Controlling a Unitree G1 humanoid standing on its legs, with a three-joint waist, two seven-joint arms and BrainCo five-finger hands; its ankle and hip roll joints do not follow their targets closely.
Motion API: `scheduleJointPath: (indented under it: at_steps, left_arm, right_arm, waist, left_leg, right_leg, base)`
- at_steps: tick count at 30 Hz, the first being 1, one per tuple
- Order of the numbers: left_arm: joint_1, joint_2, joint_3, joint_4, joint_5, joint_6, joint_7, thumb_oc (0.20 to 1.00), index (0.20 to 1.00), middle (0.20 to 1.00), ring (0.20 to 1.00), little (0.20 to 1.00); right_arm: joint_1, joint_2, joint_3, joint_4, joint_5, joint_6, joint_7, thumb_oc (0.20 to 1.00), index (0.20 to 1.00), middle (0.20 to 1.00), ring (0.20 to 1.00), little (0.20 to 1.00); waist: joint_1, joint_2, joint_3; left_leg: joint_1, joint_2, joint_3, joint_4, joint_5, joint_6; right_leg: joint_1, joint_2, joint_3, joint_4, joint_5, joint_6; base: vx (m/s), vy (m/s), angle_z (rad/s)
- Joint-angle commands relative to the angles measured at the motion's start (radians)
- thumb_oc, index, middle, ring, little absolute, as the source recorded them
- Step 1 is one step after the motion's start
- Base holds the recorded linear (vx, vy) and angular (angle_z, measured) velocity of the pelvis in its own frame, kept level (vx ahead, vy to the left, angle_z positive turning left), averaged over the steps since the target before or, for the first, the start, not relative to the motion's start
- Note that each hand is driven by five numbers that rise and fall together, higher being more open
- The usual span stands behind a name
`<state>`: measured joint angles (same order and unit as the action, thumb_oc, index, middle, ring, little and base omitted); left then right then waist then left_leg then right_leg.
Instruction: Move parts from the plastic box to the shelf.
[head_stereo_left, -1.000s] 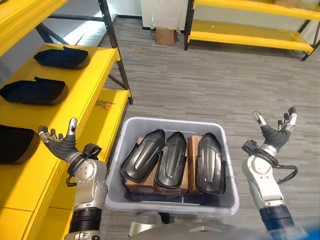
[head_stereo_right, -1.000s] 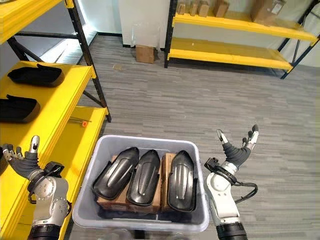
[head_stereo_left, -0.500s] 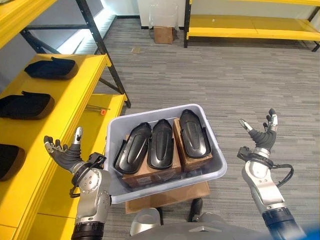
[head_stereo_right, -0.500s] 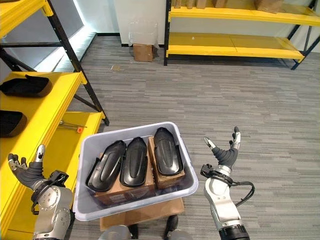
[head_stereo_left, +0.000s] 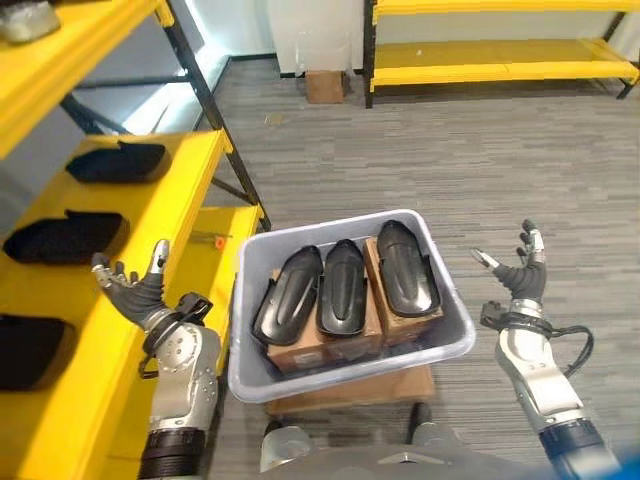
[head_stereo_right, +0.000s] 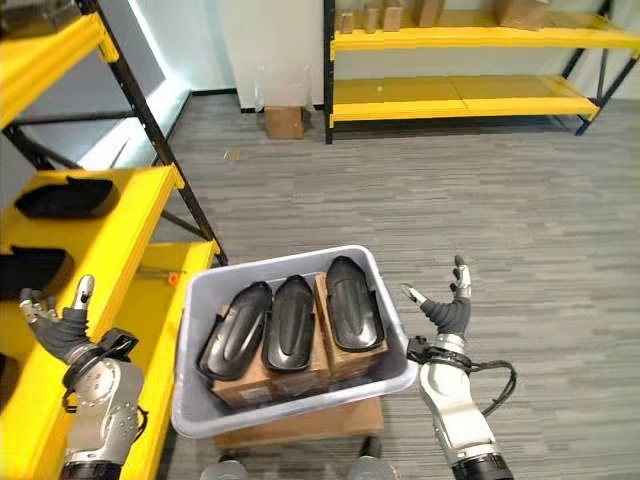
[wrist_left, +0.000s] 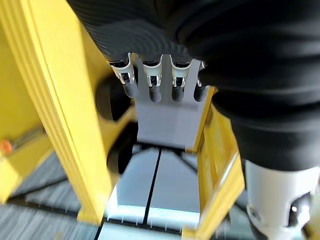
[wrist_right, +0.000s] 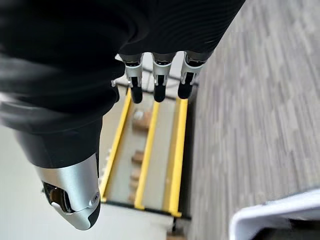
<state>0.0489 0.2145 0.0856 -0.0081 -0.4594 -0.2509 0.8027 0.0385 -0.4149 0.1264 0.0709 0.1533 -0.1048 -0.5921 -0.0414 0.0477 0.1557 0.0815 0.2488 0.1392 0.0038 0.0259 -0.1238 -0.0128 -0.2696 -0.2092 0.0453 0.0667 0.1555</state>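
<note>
cardboard box (head_stereo_left: 323, 85) on floor | far shelving (head_stereo_right: 455, 95) | orange-tipped tool (head_stereo_left: 219, 240)

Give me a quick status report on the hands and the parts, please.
Left hand and right hand open, empty, either side of the plastic box. Three black parts in the box. Nothing in the way to the shelf.

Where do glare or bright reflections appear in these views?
Left eye view: a bright strip behind the yellow shelf; soft sheen on the black parts in the plastic box. Left wrist view: a pale bright patch past the left hand.
</note>
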Motion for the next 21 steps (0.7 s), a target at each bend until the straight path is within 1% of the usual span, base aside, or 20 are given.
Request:
scheduleJointPath:
  at_steps: [1,2,3,4,5,6,7,9,10,11,12,13,14,16,18,20,21]
  left_arm:
    - [0.012,0.09,0.017,-0.062,0.044,-0.036,-0.09,1.0,1.0,1.0,1.0,1.0]
    - [0.003,0.103,0.005,-0.067,0.051,-0.023,-0.112,1.0,1.0,1.0,1.0,1.0]
    - [0.002,0.108,0.001,-0.068,0.051,-0.019,-0.122,1.0,1.0,1.0,1.0,1.0]
    - [0.005,0.114,-0.005,-0.066,0.049,-0.012,-0.141,1.0,1.0,1.0,1.0,1.0]
    - [0.013,0.128,-0.01,-0.067,0.045,-0.009,-0.148,1.0,1.0,1.0,1.0,1.0]
    - [0.029,0.141,-0.001,-0.071,0.037,-0.016,-0.149,1.0,1.0,1.0,1.0,1.0]
    - [0.04,0.138,0.0,-0.073,0.044,-0.025,-0.144,1.0,1.0,1.0,1.0,1.0]
    - [0.053,0.134,0.003,-0.084,0.038,-0.029,-0.125,1.0,1.0,1.0,1.0,1.0]
    - [0.055,0.134,0.002,-0.085,0.027,-0.034,-0.102,1.0,1.0,1.0,1.0,1.0]
    - [0.058,0.125,0.002,-0.065,0.011,-0.05,-0.078,1.0,1.0,1.0,1.0,1.0]
    - [0.061,0.122,0.005,-0.062,0.009,-0.052,-0.076,1.0,1.0,1.0,1.0,1.0]
    - [0.079,0.115,0.014,-0.066,0.008,-0.058,-0.08,1.0,1.0,1.0,1.0,1.0]
    - [0.089,0.11,0.026,-0.069,-0.001,-0.047,-0.103,1.0,1.0,1.0,1.0,1.0]
    - [0.093,0.117,0.044,-0.065,-0.008,-0.018,-0.166,1.0,1.0,1.0,1.0,1.0]
    - [0.093,0.13,0.048,-0.058,-0.015,0.0,-0.204,1.0,1.0,1.0,1.0,1.0]
    - [0.096,0.138,0.055,-0.057,-0.021,0.013,-0.231,1.0,1.0,1.0,1.0,1.0]
    - [0.098,0.145,0.059,-0.058,-0.025,0.02,-0.246,1.0,1.0,1.0,1.0,1.0]
  right_arm:
    - [-0.027,0.047,0.013,-0.031,-0.003,-0.039,-0.016,1.0,1.0,1.0,1.0,1.0]
    - [-0.022,0.058,0.009,-0.03,-0.006,-0.038,-0.018,1.0,1.0,1.0,1.0,1.0]
    - [-0.017,0.064,0.007,-0.03,-0.005,-0.038,-0.015,1.0,1.0,1.0,1.0,1.0]
    - [-0.007,0.073,-0.002,-0.035,-0.005,-0.035,-0.001,1.0,1.0,1.0,1.0,1.0]
    - [0.005,0.087,-0.01,-0.046,-0.024,-0.038,0.03,1.0,1.0,1.0,1.0,1.0]
    - [0.013,0.094,-0.009,-0.061,-0.057,-0.042,0.069,1.0,1.0,1.0,1.0,1.0]
    - [0.027,0.089,-0.008,-0.079,-0.067,-0.051,0.082,1.0,1.0,1.0,1.0,1.0]
    - [0.035,0.078,-0.004,-0.093,-0.083,-0.077,0.107,1.0,1.0,1.0,1.0,1.0]
    - [0.026,0.063,0.008,-0.102,-0.118,-0.097,0.131,1.0,1.0,1.0,1.0,1.0]
    - [-0.006,0.043,0.042,-0.107,-0.168,-0.109,0.154,1.0,1.0,1.0,1.0,1.0]
    - [-0.016,0.037,0.048,-0.109,-0.181,-0.109,0.165,1.0,1.0,1.0,1.0,1.0]
    - [-0.046,0.015,0.06,-0.114,-0.244,-0.119,0.187,1.0,1.0,1.0,1.0,1.0]
    - [-0.065,-0.01,0.056,-0.122,-0.293,-0.122,0.211,1.0,1.0,1.0,1.0,1.0]
    - [-0.098,-0.076,0.038,-0.131,-0.372,-0.126,0.269,1.0,1.0,1.0,1.0,1.0]
    - [-0.119,-0.128,0.023,-0.13,-0.421,-0.141,0.312,1.0,1.0,1.0,1.0,1.0]
    - [-0.132,-0.169,0.011,-0.132,-0.434,-0.143,0.327,1.0,1.0,1.0,1.0,1.0]
    - [-0.14,-0.186,0.005,-0.13,-0.44,-0.146,0.355,1.0,1.0,1.0,1.0,1.0]
  waist:
    - [0.014,-0.057,0.018]
    - [0.011,-0.058,0.025]
    - [0.011,-0.06,0.028]
    - [0.009,-0.066,0.032]
    - [0.008,-0.078,0.039]
    - [0.011,-0.078,0.04]
    - [0.016,-0.078,0.033]
    - [0.021,-0.084,0.03]
    - [0.026,-0.088,0.031]
    - [0.038,-0.092,0.032]
    - [0.042,-0.094,0.03]
    - [0.058,-0.096,0.021]
    - [0.07,-0.098,0.013]
    - [0.083,-0.108,0.006]
    - [0.091,-0.116,0.006]
    - [0.097,-0.121,0.007]
    - [0.099,-0.124,0.007]
  left_leg:
    - [0.056,-0.023,0.055,-0.091,0.072,0.006]
    - [0.051,-0.028,0.066,-0.091,0.067,0.007]
    - [0.052,-0.033,0.07,-0.091,0.063,0.009]
    - [0.056,-0.04,0.078,-0.091,0.057,0.012]
    - [0.069,-0.049,0.097,-0.091,0.044,0.017]
    - [0.067,-0.04,0.13,-0.091,0.048,0.021]
    - [0.053,-0.036,0.134,-0.091,0.056,0.024]
    - [0.043,-0.035,0.137,-0.091,0.061,0.023]
    - [0.038,-0.03,0.139,-0.091,0.065,0.02]
    - [0.04,-0.018,0.149,-0.091,0.071,0.004]
    - [0.041,-0.014,0.151,-0.091,0.073,-0.002]
    - [0.043,0.001,0.159,-0.091,0.081,-0.02]
    - [0.041,0.009,0.164,-0.091,0.086,-0.03]
    - [0.041,0.008,0.166,-0.091,0.086,-0.032]
    - [0.043,0.006,0.164,-0.091,0.082,-0.03]
    - [0.046,0.003,0.164,-0.091,0.078,-0.029]
    - [0.047,0.002,0.164,-0.091,0.075,-0.029]
  right_leg:
    - [0.083,0.05,-0.035,0.056,-0.069,-0.025]
    - [0.087,0.035,-0.047,0.042,-0.047,-0.007]
    - [0.088,0.024,-0.052,0.028,-0.027,0.003]
    - [0.09,0.004,-0.061,0.0,0.015,0.02]
    - [0.074,-0.03,-0.069,-0.021,0.095,0.046]
    - [0.065,-0.02,-0.083,0.004,0.065,0.047]
    - [0.072,0.006,-0.097,0.007,0.027,0.036]
    - [0.076,0.018,-0.105,-0.009,0.023,0.03]
    - [0.082,0.025,-0.109,-0.024,0.02,0.025]
    - [0.105,0.03,-0.125,-0.074,0.027,0.022]
    - [0.114,0.031,-0.13,-0.095,0.033,0.022]
    - [0.131,0.033,-0.145,-0.133,0.039,0.024]
    - [0.137,0.035,-0.155,-0.133,0.034,0.023]
    - [0.145,0.038,-0.168,-0.133,0.032,0.021]
    - [0.149,0.037,-0.173,-0.133,0.032,0.023]
    - [0.15,0.036,-0.175,-0.133,0.033,0.026]
    - [0.15,0.036,-0.175,-0.133,0.034,0.028]
  base:
    - [-0.16,0.307,-0.03]
    - [-0.15,0.268,0.01]
    - [-0.12,0.189,-0.07]
    - [-0.1,0.103,-0.05]
    - [-0.16,0.08,-0.06]
    - [-0.18,0.014,0.0]
    - [-0.16,-0.037,-0.01]
    - [-0.1,-0.092,0.03]
    - [-0.1,-0.173,-0.06]
    - [-0.07,-0.159,-0.13]
    - [-0.04,-0.199,-0.21]
    - [-0.01,-0.166,-0.35]
    - [0.0,-0.188,-0.31]
    - [0.04,-0.133,-0.1]
    - [0.06,-0.093,0.0]
    - [0.07,-0.066,0.05]
    - [0.07,-0.069,0.06]
